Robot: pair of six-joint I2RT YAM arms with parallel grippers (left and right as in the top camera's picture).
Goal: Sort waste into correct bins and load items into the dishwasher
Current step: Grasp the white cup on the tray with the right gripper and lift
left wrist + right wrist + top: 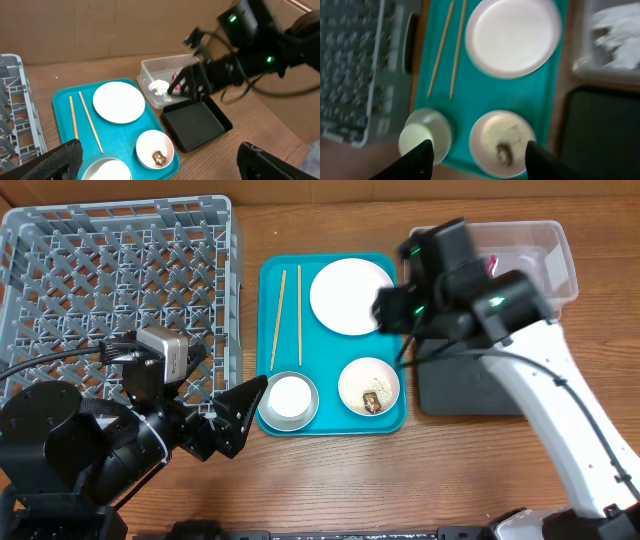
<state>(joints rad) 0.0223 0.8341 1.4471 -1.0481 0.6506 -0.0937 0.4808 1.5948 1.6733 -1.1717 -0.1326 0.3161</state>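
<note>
Bowl of scraps (502,135) sits on the tray (540,100) under the empty, half-open right hand (479,152); waste sorting seems underway, needing a descent onto its rim.

My left arm (70,445) is black, with a silver camera box (162,350) and black cables (45,360); my right arm (565,415) is white behind black, green-lit joints (497,303).

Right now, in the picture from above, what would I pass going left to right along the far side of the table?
grey dish rack → chopsticks → white plate → clear bin
</note>
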